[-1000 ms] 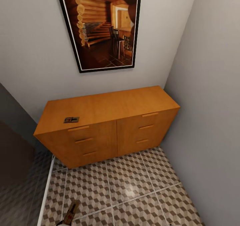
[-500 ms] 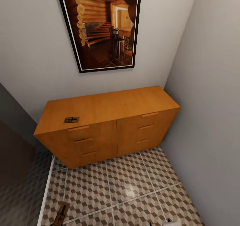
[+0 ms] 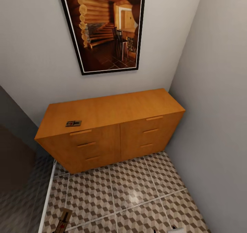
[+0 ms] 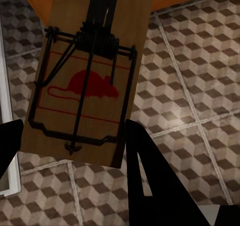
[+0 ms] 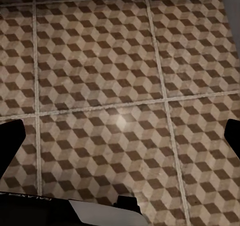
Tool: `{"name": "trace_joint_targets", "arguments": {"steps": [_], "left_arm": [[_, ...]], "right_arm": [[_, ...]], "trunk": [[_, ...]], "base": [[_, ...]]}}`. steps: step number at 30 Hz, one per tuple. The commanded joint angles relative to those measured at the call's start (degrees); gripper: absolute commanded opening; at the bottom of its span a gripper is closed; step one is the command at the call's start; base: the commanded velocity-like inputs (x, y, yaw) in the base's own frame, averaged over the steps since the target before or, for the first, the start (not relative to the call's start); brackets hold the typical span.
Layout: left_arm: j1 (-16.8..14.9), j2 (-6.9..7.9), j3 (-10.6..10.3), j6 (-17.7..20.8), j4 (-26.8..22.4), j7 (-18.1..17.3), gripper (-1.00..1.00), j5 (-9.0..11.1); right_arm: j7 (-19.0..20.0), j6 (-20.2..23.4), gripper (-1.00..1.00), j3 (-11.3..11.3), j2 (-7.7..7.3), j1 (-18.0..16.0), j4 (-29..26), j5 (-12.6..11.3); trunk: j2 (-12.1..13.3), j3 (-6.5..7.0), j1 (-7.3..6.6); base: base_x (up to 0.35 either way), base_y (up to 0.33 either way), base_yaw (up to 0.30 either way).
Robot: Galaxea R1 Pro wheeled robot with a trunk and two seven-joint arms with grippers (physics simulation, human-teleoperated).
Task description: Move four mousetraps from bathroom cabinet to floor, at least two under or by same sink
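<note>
While the head view looks down into a corner of the bathroom, the cabinet (image 3: 113, 130) stands against the back wall under a framed picture (image 3: 104, 27) of a log-cabin interior, its drawer fronts shut and its slim bar handles facing the tiled bathroom floor (image 3: 137, 195). One mousetrap on the cabinet (image 3: 73, 123) lies flat on the cabinet top near its front left edge, just above the upper left handle. A second one, the held mousetrap (image 4: 87, 81), is pinched by the left gripper (image 4: 75, 146): in the left wrist view its dark fingers flank the board's lower end (the wire frame and red mouse mark face the camera), and the board is carried above the cube-patterned tiles with the cabinet's orange edge behind it. In the head view that same board shows at the bottom left, tilted, over the floor in front of the cabinet. The right gripper (image 5: 120, 136) is spread wide with nothing between its fingers, which sit at the two sides of the right wrist view over bare tiles and pale grout lines.
</note>
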Motion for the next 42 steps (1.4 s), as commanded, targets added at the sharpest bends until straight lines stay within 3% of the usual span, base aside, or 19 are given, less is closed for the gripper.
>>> {"name": "trace_joint_targets", "arguments": {"steps": [1,22,42], "left_arm": [[0.0,-0.04,-0.4,-0.2,0.2,-0.1,-1.00,0.4],[0.0,-0.09,-0.5,-0.1,0.2,-0.1,-1.00,0.4],[0.0,-0.46,-0.5,0.0,0.2,-0.1,-1.00,0.4]], "right_arm": [[-0.4,-0.2,1.00,0.5,-0.07,0.0,0.0,-0.4],[-0.5,-0.2,1.00,0.4,-0.07,0.0,0.0,-0.4],[-0.5,-0.2,1.00,0.3,-0.07,0.0,0.0,-0.5]], "trunk": [[-0.1,-0.09,0.03],[-0.1,-0.09,0.03],[-0.1,0.07,0.03]], "base": [[0.000,0.000,0.000],[0.000,0.000,0.005],[0.000,0.000,0.276]]}}
